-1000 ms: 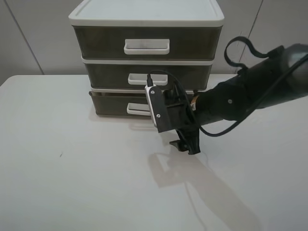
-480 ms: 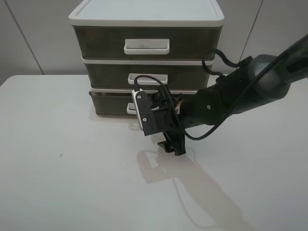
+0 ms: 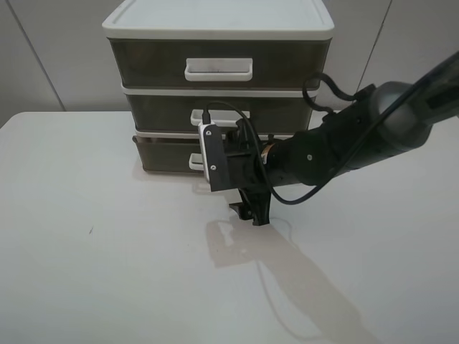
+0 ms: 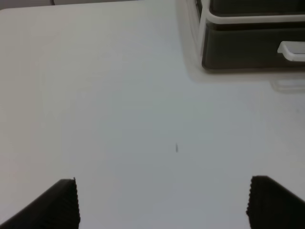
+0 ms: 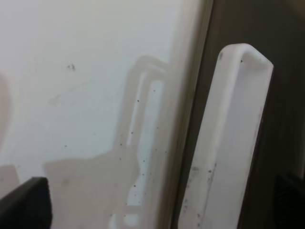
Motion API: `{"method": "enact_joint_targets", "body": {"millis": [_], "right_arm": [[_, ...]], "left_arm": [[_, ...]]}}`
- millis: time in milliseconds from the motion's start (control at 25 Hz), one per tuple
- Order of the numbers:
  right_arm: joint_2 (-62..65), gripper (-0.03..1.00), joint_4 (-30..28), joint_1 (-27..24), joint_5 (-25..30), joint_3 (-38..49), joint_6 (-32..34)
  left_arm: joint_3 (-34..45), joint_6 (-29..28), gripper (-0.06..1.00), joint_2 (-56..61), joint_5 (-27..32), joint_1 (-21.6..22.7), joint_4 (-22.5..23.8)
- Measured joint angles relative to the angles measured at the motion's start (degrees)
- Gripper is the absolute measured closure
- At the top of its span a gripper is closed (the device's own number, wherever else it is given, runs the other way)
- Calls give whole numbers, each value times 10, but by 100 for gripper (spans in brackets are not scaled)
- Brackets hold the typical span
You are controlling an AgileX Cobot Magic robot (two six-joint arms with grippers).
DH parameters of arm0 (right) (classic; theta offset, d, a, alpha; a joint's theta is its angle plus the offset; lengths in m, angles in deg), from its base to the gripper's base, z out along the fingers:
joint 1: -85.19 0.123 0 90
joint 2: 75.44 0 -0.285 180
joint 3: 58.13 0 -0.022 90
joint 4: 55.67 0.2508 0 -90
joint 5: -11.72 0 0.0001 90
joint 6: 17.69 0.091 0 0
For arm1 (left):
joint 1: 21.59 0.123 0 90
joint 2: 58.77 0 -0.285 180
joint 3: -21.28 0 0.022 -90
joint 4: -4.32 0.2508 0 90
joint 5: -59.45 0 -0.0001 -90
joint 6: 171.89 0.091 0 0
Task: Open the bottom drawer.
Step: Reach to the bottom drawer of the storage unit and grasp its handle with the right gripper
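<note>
Exterior high view: white-framed unit [image 3: 215, 21] of three smoky brown translucent plastic drawers, standing at the back of a white table [image 3: 86, 272]. Bottom drawer [image 3: 161, 154], a shallow tray, lowest in the stack, its front down at table level. Its white rectangular loop handle [image 3: 195, 162] is partly hidden behind the black right gripper [image 3: 249, 213], which hangs low over the table just in front of it. Right wrist view: fingers spread wide, the handle between them, not gripped. Left gripper [image 4: 164, 205]: fingers apart, over bare table, well apart from the drawer.
</note>
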Motion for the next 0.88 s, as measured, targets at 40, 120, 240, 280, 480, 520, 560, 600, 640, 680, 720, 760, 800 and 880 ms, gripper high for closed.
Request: {"method": "enact_joint_targets", "body": {"millis": [40, 120, 240, 280, 480, 520, 560, 600, 640, 680, 720, 760, 800, 880], "right_arm": [[0, 16, 1, 0, -1, 0, 0], [0, 16, 1, 0, -3, 0, 0], [0, 16, 2, 0, -7, 1, 0], [0, 16, -1, 0, -14, 5, 0], [-1, 16, -6, 4, -50, 35, 0], [-1, 16, -6, 4, -52, 36, 0], [-1, 16, -6, 5, -55, 36, 0], [-1, 16, -6, 5, -58, 36, 0], [-1, 16, -6, 6, -62, 36, 0], [-1, 16, -6, 6, -66, 36, 0], [-1, 16, -6, 6, -69, 36, 0], [-2, 16, -6, 6, -70, 36, 0], [-5, 16, -6, 6, -73, 36, 0], [-15, 16, -6, 7, -74, 36, 0]], "left_arm": [[0, 0, 23, 0, 0, 0, 0], [0, 0, 23, 0, 0, 0, 0], [0, 0, 23, 0, 0, 0, 0], [0, 0, 23, 0, 0, 0, 0], [0, 0, 23, 0, 0, 0, 0], [0, 0, 23, 0, 0, 0, 0], [0, 0, 23, 0, 0, 0, 0], [0, 0, 23, 0, 0, 0, 0], [0, 0, 23, 0, 0, 0, 0], [0, 0, 23, 0, 0, 0, 0], [0, 0, 23, 0, 0, 0, 0], [0, 0, 23, 0, 0, 0, 0], [0, 0, 23, 0, 0, 0, 0], [0, 0, 23, 0, 0, 0, 0]]}}
